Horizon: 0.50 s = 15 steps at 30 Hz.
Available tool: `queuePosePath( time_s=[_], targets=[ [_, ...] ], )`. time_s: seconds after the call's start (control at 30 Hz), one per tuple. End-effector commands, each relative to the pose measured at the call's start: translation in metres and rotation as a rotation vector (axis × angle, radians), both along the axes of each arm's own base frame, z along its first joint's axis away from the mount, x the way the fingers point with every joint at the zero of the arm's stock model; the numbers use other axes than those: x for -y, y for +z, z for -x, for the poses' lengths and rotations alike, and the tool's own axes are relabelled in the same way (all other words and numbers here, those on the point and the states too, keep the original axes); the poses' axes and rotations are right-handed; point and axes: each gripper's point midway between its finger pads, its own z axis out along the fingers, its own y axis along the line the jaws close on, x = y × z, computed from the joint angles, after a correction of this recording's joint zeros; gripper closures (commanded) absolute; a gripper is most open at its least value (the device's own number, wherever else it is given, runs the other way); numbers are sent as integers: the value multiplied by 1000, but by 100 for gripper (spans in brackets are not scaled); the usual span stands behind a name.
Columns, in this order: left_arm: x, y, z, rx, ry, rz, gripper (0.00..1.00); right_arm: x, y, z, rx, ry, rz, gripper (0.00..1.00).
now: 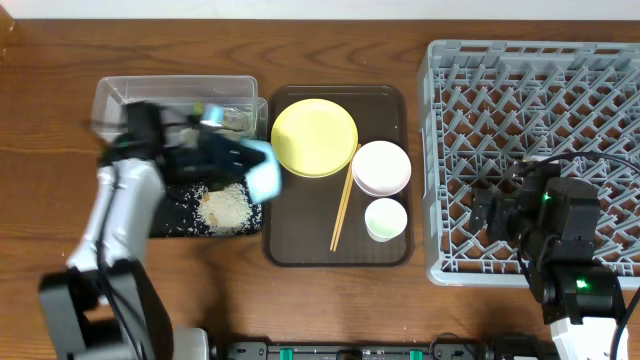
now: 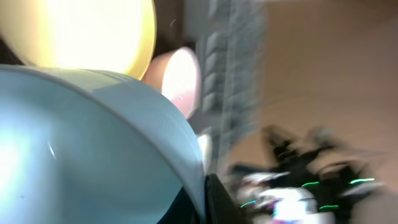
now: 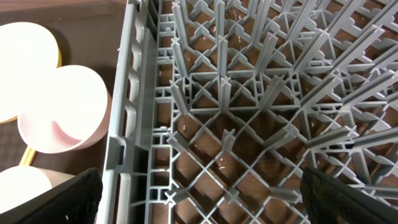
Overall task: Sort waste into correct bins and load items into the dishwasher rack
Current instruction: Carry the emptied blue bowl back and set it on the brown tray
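1. Nearest your side of the surface [image 1: 60, 40], the right end effector [image 3: 200, 180] hangs over the near-left part of the dishwasher rack [image 1: 530, 70]. Its fingers are spread wide with nothing between them, only pegs and lattice below.
2. Just left of the rack, on the brown serving tray [image 1: 335, 255], you have the small white cup [image 1: 386, 219] at the near right corner. The chopsticks [image 1: 343, 210] lie beside it, running away from you at a slight slant.
3. On the left, the rice scraps [image 1: 225, 208] lie heaped in the black tray [image 1: 175, 222].
4. Above that tray's right edge, your left end effector [image 1: 240, 155] is clamped on the rim of the light blue bowl [image 1: 263, 172]. The bowl is off the surface and tilted, and both are blurred. In the left wrist view the bowl fills the foreground.
5. Farther back on the brown tray, the white bowl [image 1: 381, 167] sits behind the cup, and the yellow plate [image 1: 314, 137] lies to its left, with the chopstick tips just beside its rim.
6. Farthest on the left, the clear tub [image 1: 175, 92] sits behind the black tray. What looks like the snack wrapper [image 1: 236, 120] is in its right end, too blurred to be sure.
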Motion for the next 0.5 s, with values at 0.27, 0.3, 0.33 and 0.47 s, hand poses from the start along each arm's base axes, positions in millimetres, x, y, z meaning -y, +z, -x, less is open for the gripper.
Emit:
queuePosePath(
  time_s=[0.27, 0.3, 0.33, 0.47],
  targets=[
    [69, -91, 41, 161, -310, -892, 94, -5, 8, -2, 19, 11, -7, 1],
    [72, -95, 44, 176, -331, -935, 94, -5, 8, -2, 19, 11, -7, 1],
    [76, -99, 47, 186, -351, -967, 94, -5, 8, -2, 19, 11, -7, 1],
    [94, -112, 58, 202, -423, -988, 94, -5, 8, -2, 19, 11, -7, 1]
  ],
)
